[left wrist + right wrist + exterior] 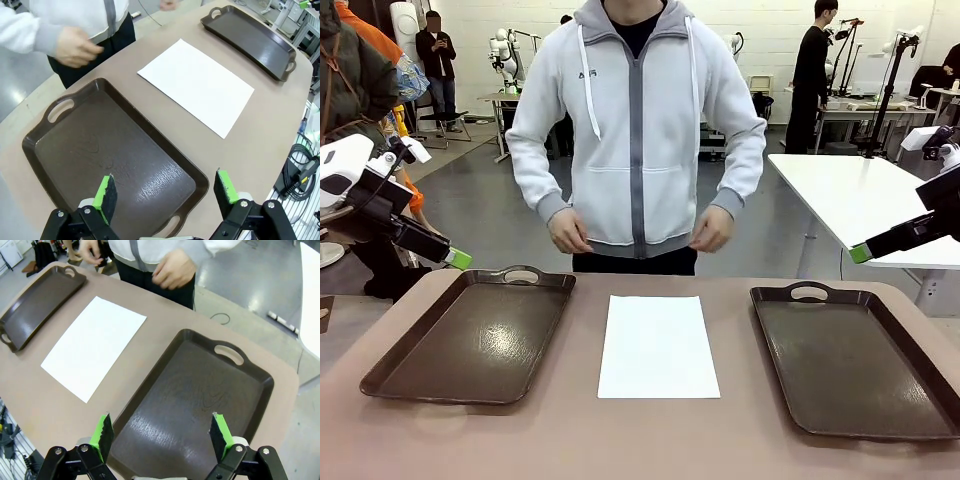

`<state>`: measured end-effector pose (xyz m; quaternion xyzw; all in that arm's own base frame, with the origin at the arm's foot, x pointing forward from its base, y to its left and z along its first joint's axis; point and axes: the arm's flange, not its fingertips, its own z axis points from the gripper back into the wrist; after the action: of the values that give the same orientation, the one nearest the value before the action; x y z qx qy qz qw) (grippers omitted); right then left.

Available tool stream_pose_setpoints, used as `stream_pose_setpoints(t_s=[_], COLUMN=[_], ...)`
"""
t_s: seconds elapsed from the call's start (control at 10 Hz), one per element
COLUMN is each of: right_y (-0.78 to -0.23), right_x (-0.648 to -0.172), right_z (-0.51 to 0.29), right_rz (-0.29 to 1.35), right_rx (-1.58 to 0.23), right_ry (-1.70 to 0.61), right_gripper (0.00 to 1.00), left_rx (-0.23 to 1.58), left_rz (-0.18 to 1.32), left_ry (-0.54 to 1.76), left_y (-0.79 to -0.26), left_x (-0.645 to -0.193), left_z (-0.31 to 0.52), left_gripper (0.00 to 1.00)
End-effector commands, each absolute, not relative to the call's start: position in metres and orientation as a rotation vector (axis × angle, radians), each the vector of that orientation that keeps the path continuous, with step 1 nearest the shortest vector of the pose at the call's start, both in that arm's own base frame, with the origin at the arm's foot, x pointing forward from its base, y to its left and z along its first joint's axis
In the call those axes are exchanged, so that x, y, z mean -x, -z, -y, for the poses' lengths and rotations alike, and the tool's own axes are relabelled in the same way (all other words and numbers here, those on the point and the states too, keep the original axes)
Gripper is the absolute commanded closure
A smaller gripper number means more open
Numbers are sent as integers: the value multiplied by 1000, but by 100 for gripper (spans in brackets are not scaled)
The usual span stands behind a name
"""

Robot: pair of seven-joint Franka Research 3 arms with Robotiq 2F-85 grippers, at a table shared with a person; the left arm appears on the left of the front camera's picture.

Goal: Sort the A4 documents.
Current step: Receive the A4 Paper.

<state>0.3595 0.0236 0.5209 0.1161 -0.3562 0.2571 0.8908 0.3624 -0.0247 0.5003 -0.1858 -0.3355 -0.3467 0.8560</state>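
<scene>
1. The A4 document (658, 346) is a plain white sheet with a blank face. A small dark logo (587, 73) sits on the chest of the person's pale grey hoodie (638, 150), too small to read.
2. The document lies flat in the middle of the tan table (650, 445). It is between the left tray (470, 335) and the right tray (850, 360), apart from both, with its short edges facing the robot and the person.
3. Both trays are dark brown and glossy with a grained floor and cut-out handles.
4. Beyond the table are a grey floor, white tables and people standing farther off.
5. The front view shows the left gripper (458, 259) hanging off the table near the left tray's far corner. The right gripper (861, 253) hangs beyond the right tray's far corner. From there each shows one green pad tip, so the gap cannot be judged.
6. In the left wrist view the green pads (106, 197) stand wide apart above the left tray's near end, gripping nothing. In the right wrist view the right gripper's pads are equally wide above the right tray.
7. The left wrist view also shows black cables (299, 172) beside the table's edge.
8. The person's hands (712, 230) hang at the hoodie's hem, off the table.
</scene>
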Motion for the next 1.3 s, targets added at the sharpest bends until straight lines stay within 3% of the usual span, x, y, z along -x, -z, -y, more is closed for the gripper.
stream_pose_setpoints(t_s=[0.0, 1.2], right_y=[-520, -520], right_x=[-360, -360], right_z=[-24, -24], right_rz=[739, 739], right_rx=[-246, -246], right_ry=[-537, -537], right_gripper=[0, 0], left_rx=[397, 397], left_rz=[710, 710], left_ry=[739, 739], left_y=[-498, -498], left_x=[-365, -365], left_z=[23, 23], left_gripper=[0, 0])
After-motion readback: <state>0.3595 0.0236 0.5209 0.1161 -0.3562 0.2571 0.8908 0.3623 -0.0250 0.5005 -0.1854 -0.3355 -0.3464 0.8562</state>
